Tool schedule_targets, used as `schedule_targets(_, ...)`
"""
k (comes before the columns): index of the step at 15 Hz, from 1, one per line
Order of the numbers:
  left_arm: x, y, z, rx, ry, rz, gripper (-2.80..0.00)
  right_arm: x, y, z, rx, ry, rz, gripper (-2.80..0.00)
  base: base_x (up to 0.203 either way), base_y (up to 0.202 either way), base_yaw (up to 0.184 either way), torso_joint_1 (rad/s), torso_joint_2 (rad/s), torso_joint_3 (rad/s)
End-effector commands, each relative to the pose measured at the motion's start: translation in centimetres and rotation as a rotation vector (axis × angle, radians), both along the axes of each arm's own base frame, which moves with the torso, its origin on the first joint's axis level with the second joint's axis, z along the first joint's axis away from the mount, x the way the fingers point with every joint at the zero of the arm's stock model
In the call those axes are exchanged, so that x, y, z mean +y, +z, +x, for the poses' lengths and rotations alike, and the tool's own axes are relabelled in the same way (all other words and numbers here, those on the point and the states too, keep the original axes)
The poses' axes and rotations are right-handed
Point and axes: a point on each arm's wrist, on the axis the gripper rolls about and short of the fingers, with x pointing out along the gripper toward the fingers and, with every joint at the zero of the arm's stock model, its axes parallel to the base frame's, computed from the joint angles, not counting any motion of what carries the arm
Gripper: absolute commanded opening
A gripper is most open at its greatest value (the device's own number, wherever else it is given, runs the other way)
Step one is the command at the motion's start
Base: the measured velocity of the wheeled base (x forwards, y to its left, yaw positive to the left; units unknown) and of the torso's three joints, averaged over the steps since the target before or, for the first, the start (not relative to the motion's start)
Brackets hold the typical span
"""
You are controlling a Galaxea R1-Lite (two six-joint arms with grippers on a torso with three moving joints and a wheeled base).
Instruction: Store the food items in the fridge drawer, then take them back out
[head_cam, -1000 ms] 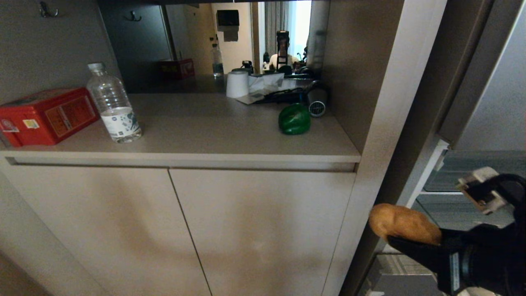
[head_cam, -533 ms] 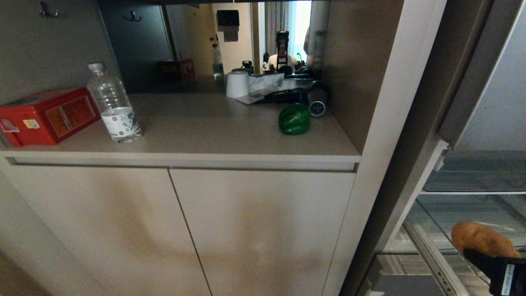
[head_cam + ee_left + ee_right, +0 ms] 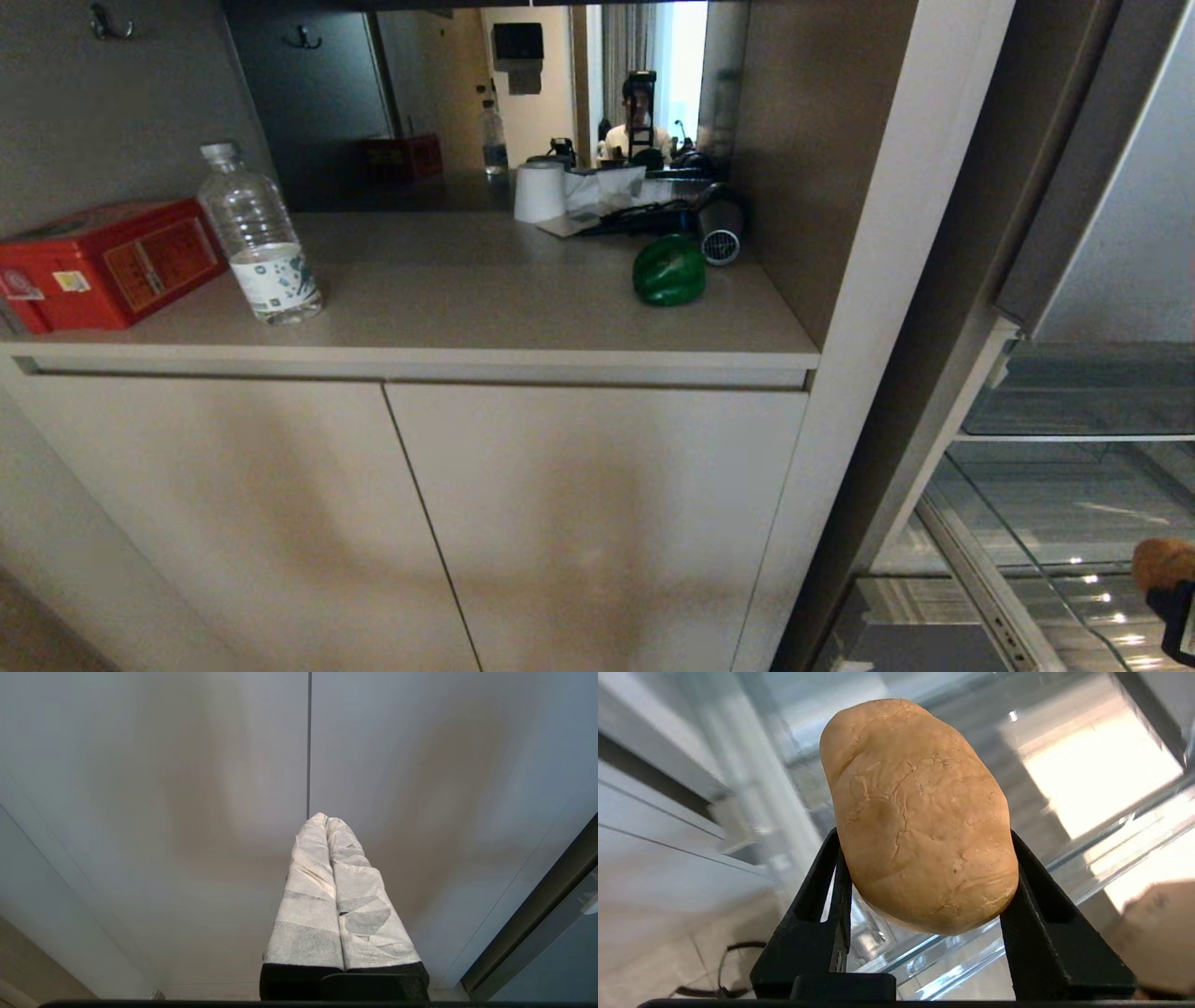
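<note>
A tan-brown potato (image 3: 920,812) sits clamped between the black fingers (image 3: 822,891) of my right gripper (image 3: 924,858). It hangs over the see-through fridge drawer (image 3: 1055,551), which stands pulled out on its pale rail (image 3: 980,597). In the head view only the end of the potato (image 3: 1165,560) shows, at the right edge. The glossy green bell pepper (image 3: 668,271) lies on the counter (image 3: 467,308), near its right end. My left gripper (image 3: 327,820), wrapped in white, is shut on nothing and faces the cabinet doors (image 3: 187,788).
On the counter stand a clear water bottle (image 3: 260,238), a red box (image 3: 107,264), a white cup (image 3: 540,191) and a hair dryer (image 3: 719,229). A mirror behind them reflects a person (image 3: 638,121). A glass shelf (image 3: 1074,411) lies above the drawer inside the fridge.
My right gripper has carried the potato rightward and down, from in front of the cabinet's side panel to over the drawer. It has nearly left the head view.
</note>
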Motion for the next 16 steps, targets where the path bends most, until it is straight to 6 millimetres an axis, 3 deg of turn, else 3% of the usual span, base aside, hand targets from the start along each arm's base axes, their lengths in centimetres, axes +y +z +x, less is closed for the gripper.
schedule_targets(1, 0.0, 0.0, 0.0, 0.0, 0.0, 0.0, -2.8, -0.4, -1.2, 0.8, 0.072, -0.038, 0.004, -2.8, 0.0, 0.0, 0.0, 0.0, 0.0, 0.0)
schedule_targets(11, 0.0, 0.0, 0.0, 0.0, 0.0, 0.0, -2.8, -1.5, -1.4, 2.2, 0.027, -0.11, 0.014, -2.8, 0.0, 0.0, 0.0, 0.0, 0.0, 0.0)
schedule_targets(16, 0.0, 0.0, 0.0, 0.0, 0.0, 0.0, -2.8, -4.3, -0.2, 4.7, 0.036, -0.225, -0.013, -2.8, 0.0, 0.0, 0.0, 0.0, 0.0, 0.0)
